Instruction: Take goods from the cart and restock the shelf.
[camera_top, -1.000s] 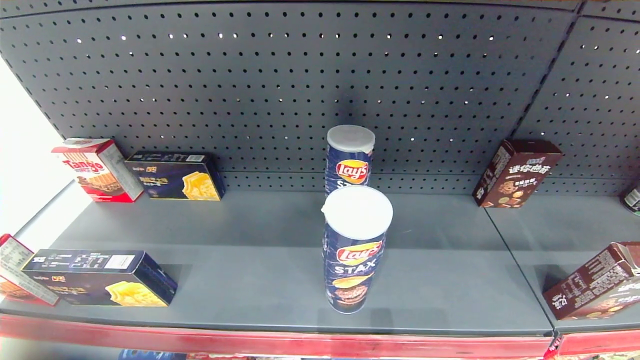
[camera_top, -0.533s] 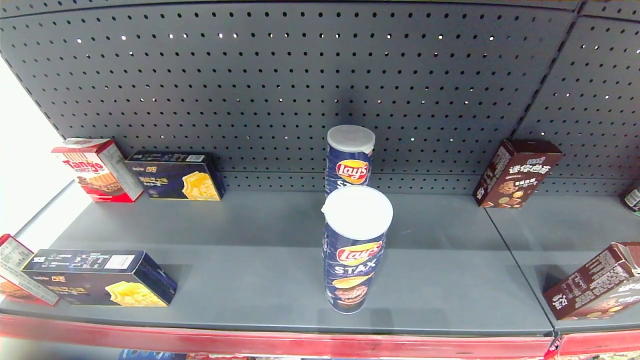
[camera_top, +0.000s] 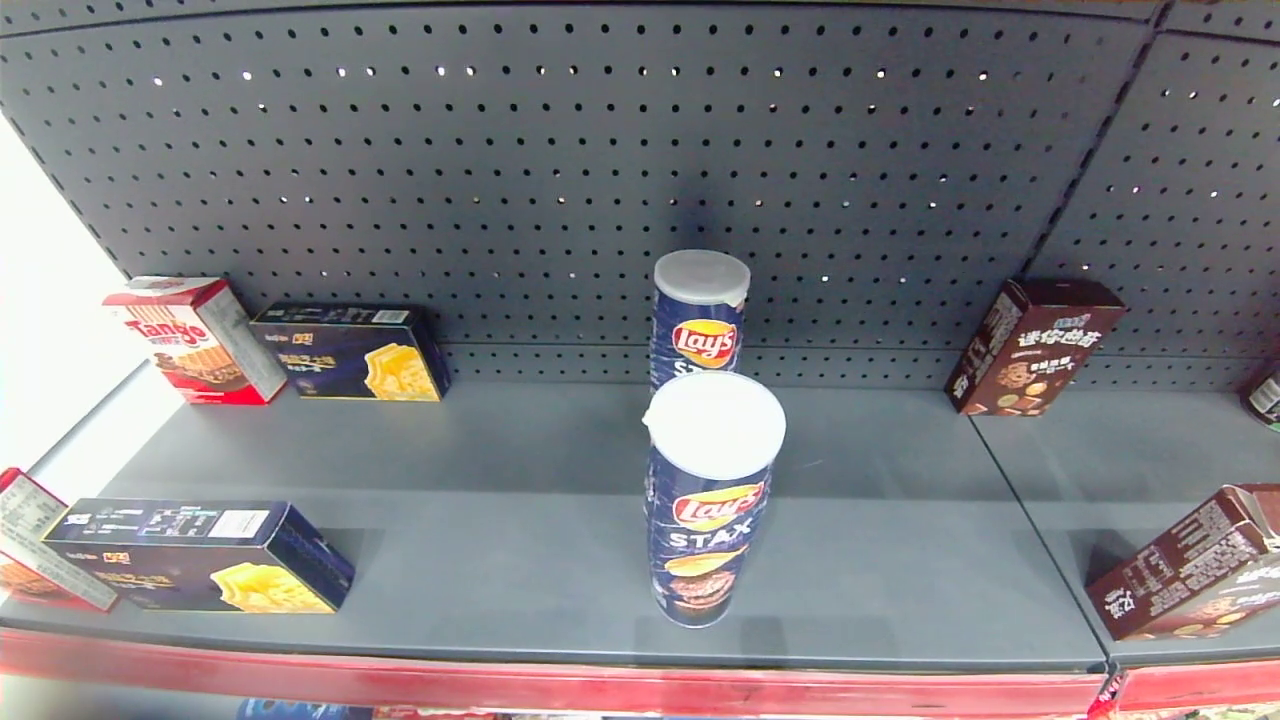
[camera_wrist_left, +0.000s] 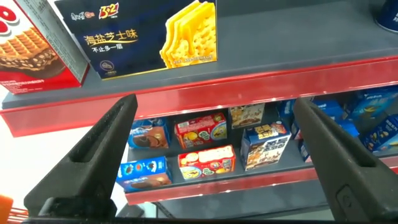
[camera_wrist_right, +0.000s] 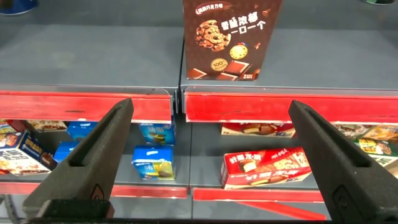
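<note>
Front chip can (camera_top: 710, 500), rear chip can (camera_top: 700, 310): unmoved on shelf (camera_top: 500, 520). Left gripper (camera_wrist_left: 214, 104), right gripper (camera_wrist_right: 211, 107): fingers apart, empty.

You held your left gripper (camera_wrist_left: 214, 158) with both dark fingers (camera_wrist_left: 93, 162) spread wide apart, and your right gripper (camera_wrist_right: 211, 155) stood the same way, its two fingers (camera_wrist_right: 93, 158) parted just as wide

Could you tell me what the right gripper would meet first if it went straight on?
The right gripper, open, would probably meet the red shelf edge below the brown box; depth is unclear.
</note>
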